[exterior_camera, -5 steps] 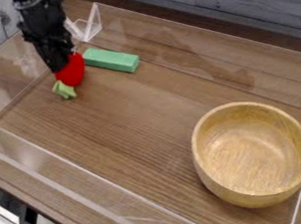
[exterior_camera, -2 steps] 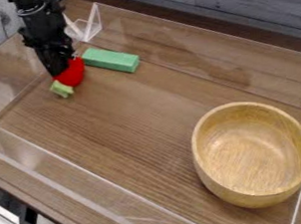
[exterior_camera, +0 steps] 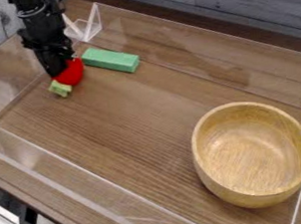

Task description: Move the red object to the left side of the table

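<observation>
- Fingers (exterior_camera: 52, 59) are clamped tight on the red object (exterior_camera: 73, 68), whose green end seems to touch the table (exterior_camera: 128, 126) at the far left.
- We see the gripper (exterior_camera: 58, 65) pointing straight down.
- Green block (exterior_camera: 110, 60) just right, clear wall (exterior_camera: 89, 23) close behind, and wooden bowl (exterior_camera: 254, 152) well apart.

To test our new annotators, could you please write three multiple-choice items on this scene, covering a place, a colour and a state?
1. Where in the picture is the wooden bowl? A) lower right B) upper left C) centre
2. What colour is the flat block beside the red object? A) blue B) green C) yellow
3. How is the gripper? A) open B) out of view C) shut on the red object
Answers: 1 A, it sits at the lower right; 2 B, it is plainly green; 3 C, its fingers clamp it.
</observation>
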`<state>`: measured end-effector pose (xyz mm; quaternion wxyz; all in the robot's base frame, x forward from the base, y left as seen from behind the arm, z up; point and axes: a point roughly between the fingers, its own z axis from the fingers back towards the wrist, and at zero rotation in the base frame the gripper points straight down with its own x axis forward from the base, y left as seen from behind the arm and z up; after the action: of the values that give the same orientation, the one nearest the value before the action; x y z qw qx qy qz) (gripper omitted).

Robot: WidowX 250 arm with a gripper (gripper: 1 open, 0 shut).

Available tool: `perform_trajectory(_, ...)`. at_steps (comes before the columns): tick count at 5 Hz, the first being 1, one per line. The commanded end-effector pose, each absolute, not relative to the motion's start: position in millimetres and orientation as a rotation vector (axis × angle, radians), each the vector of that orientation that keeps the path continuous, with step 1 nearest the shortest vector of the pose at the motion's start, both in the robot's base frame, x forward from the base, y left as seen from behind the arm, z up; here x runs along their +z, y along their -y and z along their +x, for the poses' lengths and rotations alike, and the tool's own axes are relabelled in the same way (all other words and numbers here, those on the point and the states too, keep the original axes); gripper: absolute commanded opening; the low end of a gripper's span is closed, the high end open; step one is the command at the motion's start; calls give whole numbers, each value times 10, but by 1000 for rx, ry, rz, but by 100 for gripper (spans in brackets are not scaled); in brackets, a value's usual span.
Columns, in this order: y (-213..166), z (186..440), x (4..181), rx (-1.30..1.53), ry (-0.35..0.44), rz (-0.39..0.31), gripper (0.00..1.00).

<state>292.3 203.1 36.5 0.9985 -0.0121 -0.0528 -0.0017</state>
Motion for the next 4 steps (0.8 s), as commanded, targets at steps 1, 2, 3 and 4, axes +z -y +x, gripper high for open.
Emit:
perform_trajectory(1, -2048, 2996, 396, -10, 124, 0, 0)
perform_trajectory(2, -2047, 3005, 349, -6, 114, 1, 0)
perform_trajectory(3, -2049, 3016, 299, -3, 105, 2, 0)
perform_trajectory(4, -2032, 3026, 294, 0, 100, 1, 0)
